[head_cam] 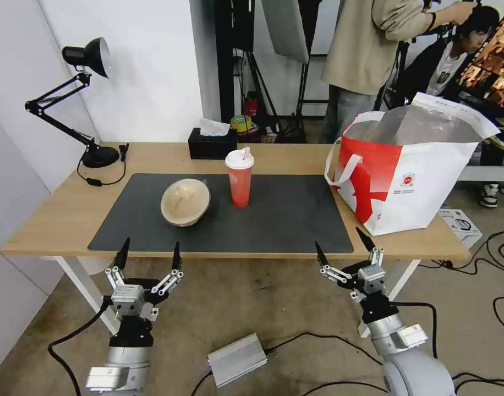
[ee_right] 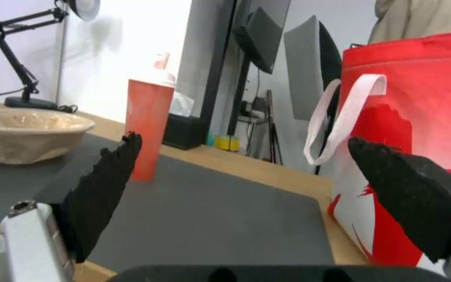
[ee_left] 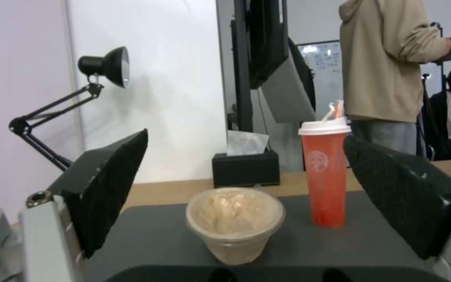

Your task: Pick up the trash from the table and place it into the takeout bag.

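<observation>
Bowl tan, tilted on mat, left of centre; cup upright just right of it, apart. Bag at table's right end, mouth open.

Left gripper below near table edge, facing bowl, fingers spread, empty. Right gripper below edge near bag, fingers spread, empty.

Judgement: bowl light, thin-walled, likely flexes; pinch rim, gentle squeeze. Cup smooth, tall, tippy, maybe liquid inside; grasp mid-body, keep upright, avoid lid and straw.

light-wood table, matt grey mat, perhaps pulp-paper bowl
</observation>
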{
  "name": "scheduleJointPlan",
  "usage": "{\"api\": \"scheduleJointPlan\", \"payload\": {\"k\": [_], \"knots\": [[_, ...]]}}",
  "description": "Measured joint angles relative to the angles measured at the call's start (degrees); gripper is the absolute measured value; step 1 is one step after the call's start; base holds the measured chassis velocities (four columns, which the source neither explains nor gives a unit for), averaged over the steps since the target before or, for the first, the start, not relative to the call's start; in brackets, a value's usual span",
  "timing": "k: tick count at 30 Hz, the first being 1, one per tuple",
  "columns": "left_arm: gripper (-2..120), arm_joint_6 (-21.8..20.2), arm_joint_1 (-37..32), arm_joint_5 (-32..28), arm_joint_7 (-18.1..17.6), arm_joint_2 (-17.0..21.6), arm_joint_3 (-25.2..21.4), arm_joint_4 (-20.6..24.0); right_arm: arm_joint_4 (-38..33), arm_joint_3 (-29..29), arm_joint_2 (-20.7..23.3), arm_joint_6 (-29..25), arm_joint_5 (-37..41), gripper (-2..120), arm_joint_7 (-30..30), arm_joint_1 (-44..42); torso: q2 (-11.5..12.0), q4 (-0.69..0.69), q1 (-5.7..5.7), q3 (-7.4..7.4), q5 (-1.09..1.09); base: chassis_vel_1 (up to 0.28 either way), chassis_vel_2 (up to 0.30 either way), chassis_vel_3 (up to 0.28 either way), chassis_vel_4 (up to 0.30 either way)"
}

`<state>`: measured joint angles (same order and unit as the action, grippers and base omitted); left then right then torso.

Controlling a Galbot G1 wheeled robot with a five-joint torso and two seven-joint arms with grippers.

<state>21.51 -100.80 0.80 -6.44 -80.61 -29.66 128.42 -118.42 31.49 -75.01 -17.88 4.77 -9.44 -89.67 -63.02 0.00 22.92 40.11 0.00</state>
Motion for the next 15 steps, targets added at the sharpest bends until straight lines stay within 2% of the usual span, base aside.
{"api": "scheduleJointPlan", "payload": {"k": [11,15], "knots": [[100,0.5,-0.8,0.1,0.0,-0.2,-0.6,0.2,0.4,-0.7,1.0,0.3,0.4,100,0.2,1.8,0.0,0.00,0.00,0.00,0.00,0.000,0.000,0.000,0.000],[100,0.9,-1.4,0.2,0.0,-0.2,-1.2,0.2,0.5,-1.8,2.2,2.0,1.5,100,0.2,3.0,0.0,0.00,0.00,0.00,0.00,0.000,0.000,0.000,0.000]]}}
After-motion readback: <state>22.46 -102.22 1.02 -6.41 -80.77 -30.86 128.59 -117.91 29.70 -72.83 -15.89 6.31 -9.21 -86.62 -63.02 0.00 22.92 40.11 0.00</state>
